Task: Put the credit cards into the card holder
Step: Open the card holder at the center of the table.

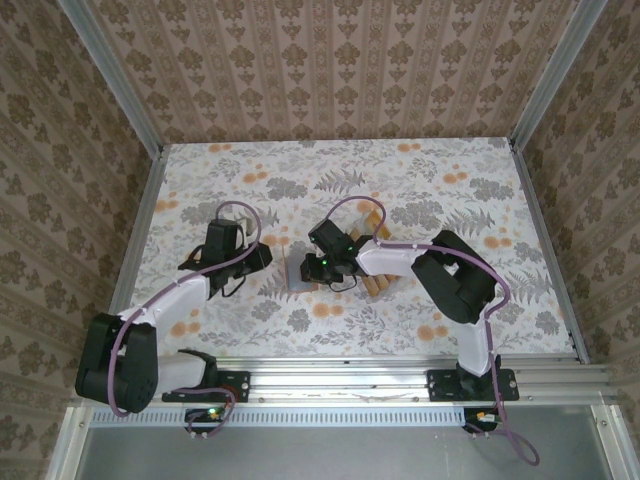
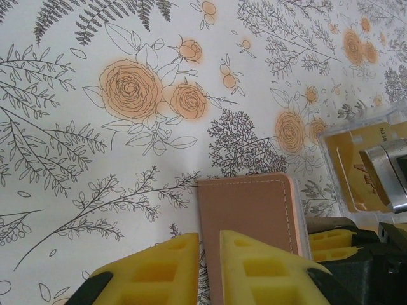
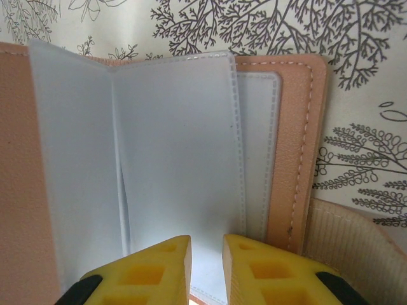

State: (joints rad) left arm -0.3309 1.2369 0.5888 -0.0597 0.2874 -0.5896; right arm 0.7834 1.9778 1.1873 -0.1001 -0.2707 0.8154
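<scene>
Two arms: bolted at the near edge of the table (image 1: 200, 170), both reaching toward its middle.
Card holder (image 1: 299, 274): at the middle of the table, lying open, with clear sleeves fanned between salmon cover edges with pale stitching.
Right gripper (image 3: 206, 260): directly over the open sleeves, yellow fingers a narrow slit apart; cannot tell whether they pinch a sleeve.
Left gripper (image 2: 208, 257): part open, just left of the card holder, lined up with the cover's left edge; cannot tell whether it touches that edge.
Credit cards (image 1: 376, 284): a tan row just right of the card holder, beneath the right arm.
Open room, left: floral cloth from the left gripper to the left edge.
Open room, far: a broad band of cloth along the far edge.
Open room, right: cloth beyond the right elbow to the right edge.
Tight spot: the strip between the two grippers.
</scene>
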